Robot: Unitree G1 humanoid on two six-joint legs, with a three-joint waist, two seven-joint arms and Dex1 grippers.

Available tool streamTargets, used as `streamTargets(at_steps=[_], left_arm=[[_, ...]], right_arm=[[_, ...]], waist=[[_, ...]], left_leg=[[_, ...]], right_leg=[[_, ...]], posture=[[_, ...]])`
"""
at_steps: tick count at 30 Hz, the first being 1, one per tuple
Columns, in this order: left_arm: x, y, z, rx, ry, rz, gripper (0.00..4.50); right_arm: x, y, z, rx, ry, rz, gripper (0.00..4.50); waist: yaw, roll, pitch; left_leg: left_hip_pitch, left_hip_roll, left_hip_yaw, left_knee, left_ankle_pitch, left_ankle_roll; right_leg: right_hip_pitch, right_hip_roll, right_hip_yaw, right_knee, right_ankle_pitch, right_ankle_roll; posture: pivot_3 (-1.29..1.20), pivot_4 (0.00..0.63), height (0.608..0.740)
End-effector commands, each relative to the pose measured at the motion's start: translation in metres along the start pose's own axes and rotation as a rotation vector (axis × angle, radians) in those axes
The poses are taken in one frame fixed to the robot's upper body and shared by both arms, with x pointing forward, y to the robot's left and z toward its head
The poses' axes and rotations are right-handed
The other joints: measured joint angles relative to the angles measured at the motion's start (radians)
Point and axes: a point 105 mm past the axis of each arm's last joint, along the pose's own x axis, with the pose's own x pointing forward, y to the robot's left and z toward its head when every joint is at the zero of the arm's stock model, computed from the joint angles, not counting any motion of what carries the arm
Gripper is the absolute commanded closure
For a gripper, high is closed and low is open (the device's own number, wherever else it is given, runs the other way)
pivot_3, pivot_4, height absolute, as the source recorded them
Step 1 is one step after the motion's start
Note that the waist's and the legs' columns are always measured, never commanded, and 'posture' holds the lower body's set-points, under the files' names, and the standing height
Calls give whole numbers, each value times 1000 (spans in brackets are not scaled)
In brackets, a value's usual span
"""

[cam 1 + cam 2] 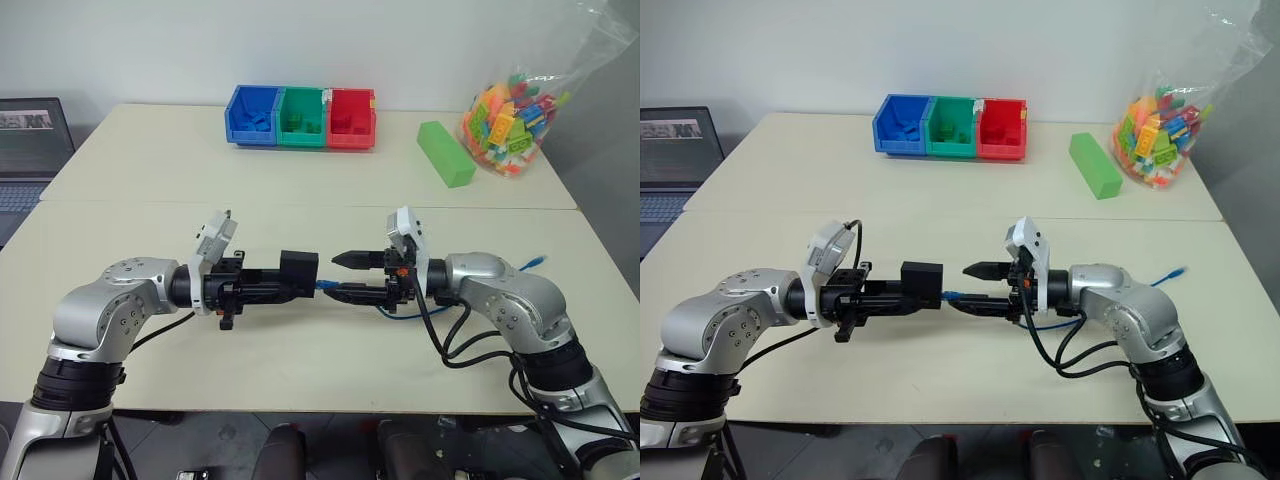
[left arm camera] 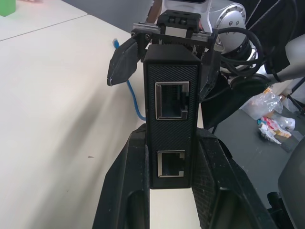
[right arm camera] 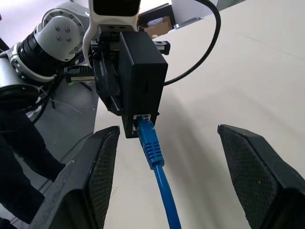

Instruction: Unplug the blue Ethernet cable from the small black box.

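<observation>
A: Head view first?
B: The left gripper (image 1: 300, 272) clamps the small black box (image 1: 298, 268) above the table (image 1: 300, 180), facing the right gripper (image 1: 352, 274), whose 2 fingers stand apart. The blue Ethernet cable (image 1: 328, 286) runs from the box between them.

A: Left wrist view?
B: The box (image 2: 171, 124) sits pinched between both pads, 2 empty ports showing.

A: Right wrist view?
B: The cable's plug (image 3: 148, 138) sits at the box's (image 3: 143, 86) port; whether it's fully seated I can't tell. The spread fingers (image 3: 95, 171) don't touch it.

Bright blue Ethernet cable (image 3: 155, 157), matte small black box (image 3: 143, 86).
</observation>
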Motion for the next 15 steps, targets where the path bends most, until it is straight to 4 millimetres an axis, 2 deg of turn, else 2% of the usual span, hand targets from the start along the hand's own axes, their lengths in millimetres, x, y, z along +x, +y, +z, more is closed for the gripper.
streamTargets(at_steps=[1, 15], left_arm=[[-5, 0, 16, 20, -64, -3, 3723], [-3, 0, 20, -24, -79, -13, 3723]], right_arm=[[0, 7, 14, 34, -58, 45, 1017], [8, 7, 15, 104, -104, 38, 1017]], waist=[[0, 0, 0], [-1, 0, 0]], left_leg=[[0, 0, 0, 0, 0, 0], [0, 0, 0, 0, 0, 0]], right_leg=[[0, 0, 0, 0, 0, 0], [0, 0, 0, 0, 0, 1]], posture=[[0, 150, 740], [0, 150, 740]])
